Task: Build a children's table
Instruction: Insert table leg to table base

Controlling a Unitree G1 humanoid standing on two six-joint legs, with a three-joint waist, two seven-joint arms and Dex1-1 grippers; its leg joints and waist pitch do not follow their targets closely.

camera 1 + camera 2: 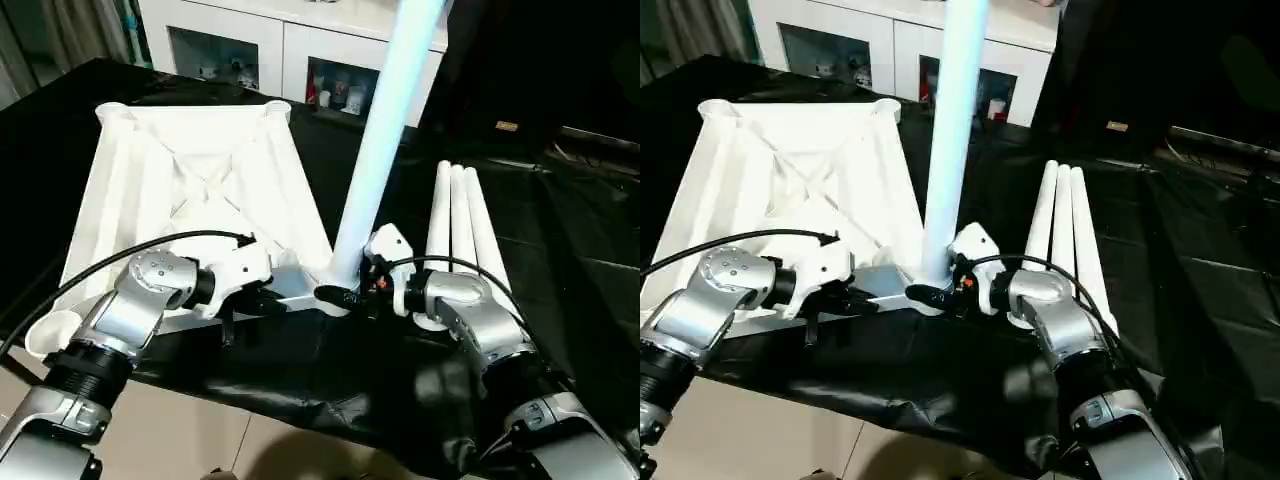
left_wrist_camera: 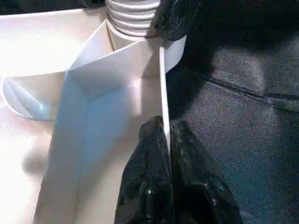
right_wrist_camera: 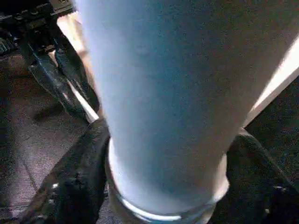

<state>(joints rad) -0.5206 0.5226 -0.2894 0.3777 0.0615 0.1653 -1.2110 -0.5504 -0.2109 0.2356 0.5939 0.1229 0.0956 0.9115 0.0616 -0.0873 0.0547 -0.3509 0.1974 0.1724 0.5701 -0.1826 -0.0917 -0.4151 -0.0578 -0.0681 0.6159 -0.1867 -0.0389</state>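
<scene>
Silver jointed forearms with white wrist housings, looping black cables, and glossy black pincer fingers (image 2: 154,186).

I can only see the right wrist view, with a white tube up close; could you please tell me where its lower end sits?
Observer: The leg stands with its lower end in the near right corner socket of the upturned tabletop.
Operator: Thank you. Where are the remaining ones?
Observer: Three more legs lie side by side on the black sheet, right of the tabletop.
Operator: And what is the other arm doing?
Observer: The left tool is shut on the tabletop's thin near rim wall.
</scene>
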